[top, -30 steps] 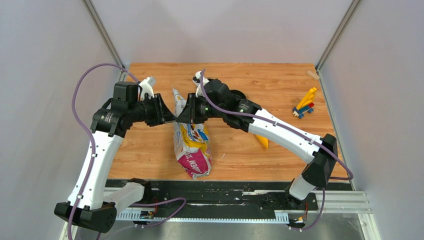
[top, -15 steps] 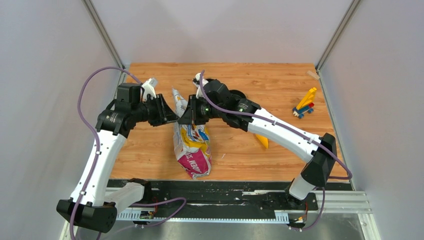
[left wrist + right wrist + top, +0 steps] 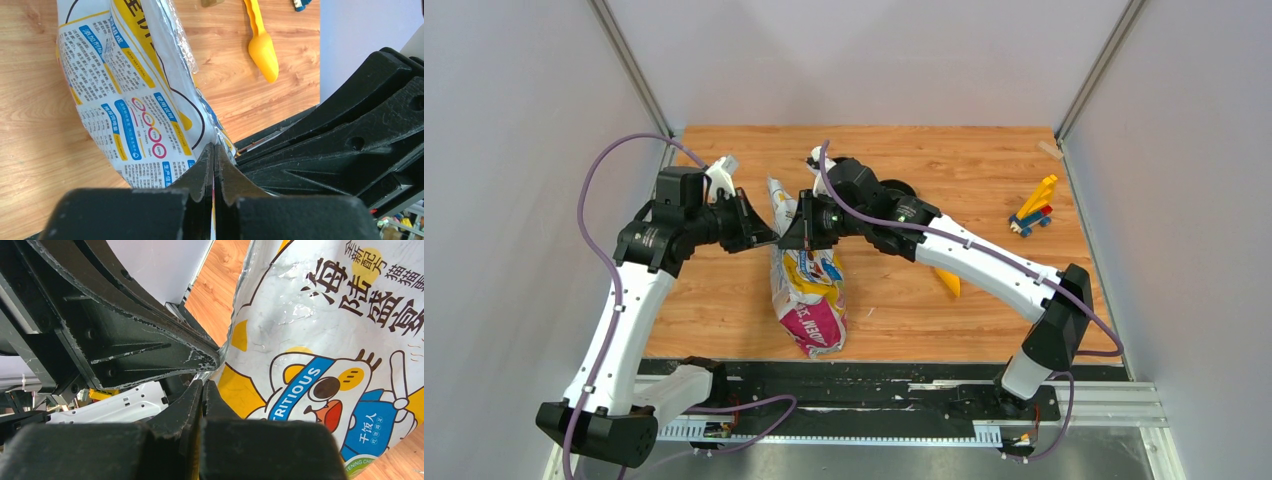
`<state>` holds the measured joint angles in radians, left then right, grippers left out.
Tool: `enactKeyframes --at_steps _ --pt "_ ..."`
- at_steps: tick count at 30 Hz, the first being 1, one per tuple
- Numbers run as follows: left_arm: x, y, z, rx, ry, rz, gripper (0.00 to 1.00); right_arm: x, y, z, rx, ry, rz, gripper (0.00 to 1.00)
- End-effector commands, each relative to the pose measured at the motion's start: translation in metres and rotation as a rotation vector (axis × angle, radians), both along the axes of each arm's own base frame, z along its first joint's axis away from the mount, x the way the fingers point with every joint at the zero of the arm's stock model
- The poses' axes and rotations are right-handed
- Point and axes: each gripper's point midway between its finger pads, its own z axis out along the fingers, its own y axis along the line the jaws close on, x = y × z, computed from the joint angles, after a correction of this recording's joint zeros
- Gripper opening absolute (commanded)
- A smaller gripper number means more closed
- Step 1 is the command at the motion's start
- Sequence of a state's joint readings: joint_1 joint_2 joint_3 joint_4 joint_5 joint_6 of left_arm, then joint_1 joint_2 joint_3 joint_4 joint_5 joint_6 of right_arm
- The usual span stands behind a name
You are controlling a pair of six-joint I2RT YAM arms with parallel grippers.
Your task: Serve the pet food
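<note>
On the wood tabletop [image 3: 924, 150], our left arm [image 3: 629, 300] and right arm [image 3: 984, 262] each have jaws clenched on the raised top edge of the cartoon-printed bag [image 3: 807, 290], from opposite sides. Yellow scoop [image 3: 948, 282] lies near the bag's right. The pet food itself we can't see.

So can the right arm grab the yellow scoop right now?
Probably not yet. The right gripper is shut on the top of the bag, so it would have to let go first. The yellow scoop lies on the table close beneath that arm, with nothing lying on it.
</note>
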<state>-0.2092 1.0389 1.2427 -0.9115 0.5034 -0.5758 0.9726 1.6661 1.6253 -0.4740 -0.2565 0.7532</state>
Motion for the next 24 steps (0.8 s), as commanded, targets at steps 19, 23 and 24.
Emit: enactKeyframes --at_steps 19,23,24 --pt "-0.008 0.015 0.014 0.116 -0.081 -0.031 0.00 0.032 -0.029 0.024 -0.029 -0.108 -0.231 0.00" --pt "-0.009 0.017 0.013 0.126 -0.077 -0.030 0.00 0.036 -0.032 0.028 -0.032 -0.131 -0.247 0.00" --pt "-0.009 0.016 0.014 0.124 -0.079 -0.032 0.00 0.031 -0.028 0.031 -0.021 -0.128 -0.210 0.00"
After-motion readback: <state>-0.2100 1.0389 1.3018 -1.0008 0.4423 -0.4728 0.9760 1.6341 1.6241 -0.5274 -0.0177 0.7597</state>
